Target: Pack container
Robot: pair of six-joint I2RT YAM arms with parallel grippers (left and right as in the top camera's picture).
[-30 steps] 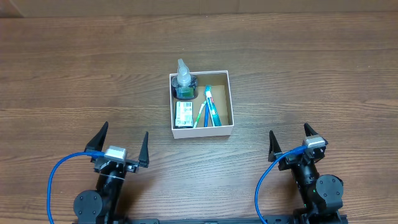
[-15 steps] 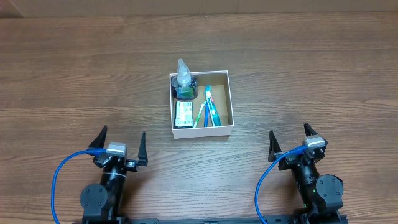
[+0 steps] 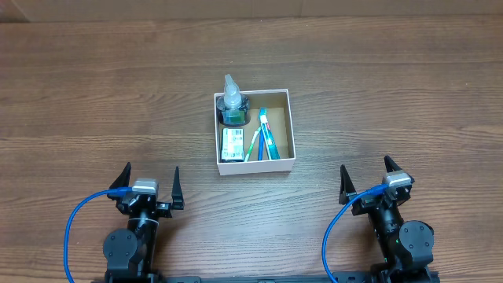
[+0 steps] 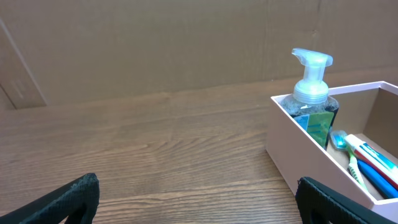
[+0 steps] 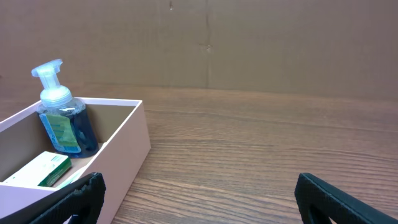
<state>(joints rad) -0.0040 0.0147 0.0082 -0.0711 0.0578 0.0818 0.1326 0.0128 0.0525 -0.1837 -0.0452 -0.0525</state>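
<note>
where both arms sit low at the near edge of the tabletop (image 3: pixel 94 94), the left fingers (image 3: pixel 176 191) are spread wide apart and hold nothing; the right fingers (image 3: pixel 344 185) are likewise spread and empty; both pairs point away from the robot, tips well apart from any object; the container (image 3: pixel 255 167) lies between the two arms and further out, forward and to the right of the left fingers, forward and to the left of the right fingers; in the left wrist view its white wall (image 4: pixel 311 158) enters from the right, in the right wrist view (image 5: pixel 127 152) from the left; the two arms are about equally near, the left perhaps slightly nearer; the container is square, so no long axis governs approach; inside, the soap bottle (image 3: pixel 233 106) stands upright in the far left corner, a small box (image 3: pixel 230 144) lies near left, and the toothpaste and brush (image 3: pixel 266 134) lie lengthwise, pointing away from the robot; judged from this, packing appears complete.
</note>
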